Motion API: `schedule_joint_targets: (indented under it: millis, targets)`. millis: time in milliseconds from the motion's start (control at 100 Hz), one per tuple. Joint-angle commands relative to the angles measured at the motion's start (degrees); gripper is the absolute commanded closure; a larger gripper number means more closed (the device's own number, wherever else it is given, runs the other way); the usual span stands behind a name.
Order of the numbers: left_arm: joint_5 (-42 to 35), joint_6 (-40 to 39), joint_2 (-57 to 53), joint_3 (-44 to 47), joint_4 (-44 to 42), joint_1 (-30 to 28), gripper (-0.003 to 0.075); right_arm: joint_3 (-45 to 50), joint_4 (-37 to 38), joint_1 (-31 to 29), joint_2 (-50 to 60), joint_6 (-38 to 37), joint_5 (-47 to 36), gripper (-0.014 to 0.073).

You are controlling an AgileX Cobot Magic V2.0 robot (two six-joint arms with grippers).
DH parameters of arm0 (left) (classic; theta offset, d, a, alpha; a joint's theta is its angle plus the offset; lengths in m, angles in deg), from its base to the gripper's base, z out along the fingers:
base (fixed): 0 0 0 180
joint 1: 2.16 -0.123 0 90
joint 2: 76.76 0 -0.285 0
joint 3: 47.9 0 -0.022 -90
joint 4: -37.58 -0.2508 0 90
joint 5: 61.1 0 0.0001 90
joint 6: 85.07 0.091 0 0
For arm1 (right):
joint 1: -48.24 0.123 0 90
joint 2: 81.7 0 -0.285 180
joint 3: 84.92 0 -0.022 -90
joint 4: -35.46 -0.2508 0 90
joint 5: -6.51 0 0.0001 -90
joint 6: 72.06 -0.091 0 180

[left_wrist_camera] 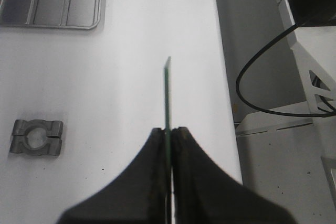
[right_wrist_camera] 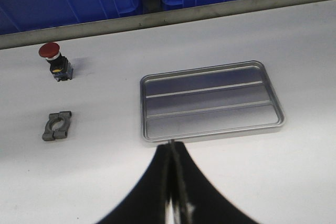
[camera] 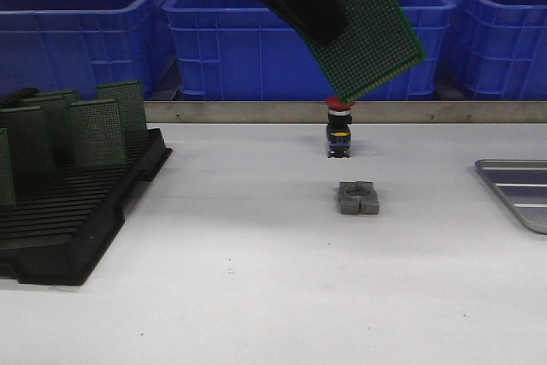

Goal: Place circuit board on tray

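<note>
A green perforated circuit board (camera: pixel 367 27) hangs tilted high over the table's middle, with my left gripper (camera: pixel 325 27) shut on one of its edges. The left wrist view shows the board (left_wrist_camera: pixel 167 93) edge-on, clamped in the left gripper (left_wrist_camera: pixel 168 130). The silver-grey ribbed tray (camera: pixel 517 190) lies at the table's right edge, well to the right of the board and lower; only part of it shows in the left wrist view (left_wrist_camera: pixel 52 3). My right gripper (right_wrist_camera: pixel 172 145) is shut with nothing in it, high above the table.
A black slotted rack (camera: pixel 77 220) at the left holds several upright green boards (camera: pixel 94 130). A red-capped push button (camera: pixel 338 126) and a grey metal clamp (camera: pixel 358 197) sit mid-table. Blue bins (camera: pixel 256 40) line the back. A black cable (left_wrist_camera: pixel 252 87) hangs beyond the table edge.
</note>
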Motion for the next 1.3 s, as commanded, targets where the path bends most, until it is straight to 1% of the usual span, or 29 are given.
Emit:
schedule_joint_targets:
  millis: [0, 50, 70, 120, 190, 260, 330, 400, 470, 560, 590, 640, 660, 710, 800, 900, 950, 1000, 1160, 1290]
  targets:
    - [2.8, -0.6, -2.7, -1.9, 3.9, 0.4, 0.0738, -2.0, 0.2, 0.3, -0.9, 0.1, -2.7, 0.0492]
    - [2.8, -0.6, -2.7, -1.9, 3.9, 0.4, 0.0739, -2.0, 0.2, 0.3, -0.9, 0.1, -2.7, 0.0390]
    - [2.8, -0.6, -2.7, -1.9, 3.9, 0.4, 0.0738, -2.0, 0.2, 0.3, -0.9, 0.1, -2.7, 0.0364]
    - [2.8, -0.6, -2.7, -1.9, 3.9, 0.4, 0.0739, -2.0, 0.1, 0.3, -0.9, 0.1, -2.7, 0.0268]
    - [2.8, -0.6, -2.7, -1.9, 3.9, 0.4, 0.0739, -2.0, -0.8, 0.3, -0.9, 0.1, -2.8, 0.0181]
    - [2.8, -0.6, -2.7, -1.9, 3.9, 0.4, 0.0738, -2.0, -2.3, 0.3, -0.9, 0.1, -3.5, 0.0135]
    - [2.8, -0.6, -2.7, -1.9, 3.9, 0.4, 0.0739, -2.0, -5.0, 0.3, -1.0, 0.4, -4.8, 0.0127]
    - [2.8, -0.6, -2.7, -1.9, 3.9, 0.4, 0.0739, -2.1, -8.2, 0.5, -1.7, 3.4, -6.4, 0.0126]
    - [2.8, -0.6, -2.7, -1.9, 3.9, 0.4, 0.0739, -2.4, -12.8, 0.8, -3.6, 9.1, -7.4, 0.0126]
    - [2.8, -0.6, -2.7, -1.9, 3.9, 0.4, 0.0739, -3.4, -19.7, 1.4, -7.7, 19.4, -6.9, 0.0126]
    - [2.8, -0.6, -2.7, -1.9, 3.9, 0.4, 0.0739, -3.9, -23.2, 1.6, -9.1, 23.2, -6.4, 0.0126]
    - [2.8, -0.6, -2.7, -1.9, 3.9, 0.4, 0.0739, -4.7, -28.3, 2.0, -11.3, 31.3, -5.3, 0.0126]
    - [2.8, -0.6, -2.7, -1.9, 3.9, 0.4, 0.0738, -5.1, -30.7, 2.2, -12.4, 33.4, -4.9, 0.0126]
    - [2.8, -0.6, -2.7, -1.9, 3.9, 0.4, 0.0738, -6.1, -35.7, 2.4, -15.1, 42.2, -3.3, 0.0126]
    - [2.8, -0.6, -2.7, -1.9, 3.9, 0.4, 0.0738, -7.8, -43.7, 2.4, -19.9, 54.6, -0.4, 0.0126]
    - [2.8, -0.6, -2.7, -1.9, 3.9, 0.4, 0.0739, -9.0, -49.3, 2.4, -25.4, 69.1, 2.4, 0.0126]
    - [2.8, -0.6, -2.7, -1.9, 3.9, 0.4, 0.0739, -9.6, -51.2, 2.4, -27.7, 74.5, 3.3, 0.0126]
    - [2.8, -0.6, -2.7, -1.9, 3.9, 0.4, 0.0738, -10.1, -53.1, 2.4, -29.8, 78.4, 4.2, 0.0126]
    - [2.8, -0.6, -2.7, -1.9, 3.9, 0.4, 0.0738, -11.8, -57.7, 2.4, -36.5, 87.2, 7.5, 0.0126]
    - [2.8, -0.6, -2.7, -1.9, 3.9, 0.4, 0.0738, -13.1, -60.8, 2.4, -41.3, 92.0, 9.0, 0.0126]
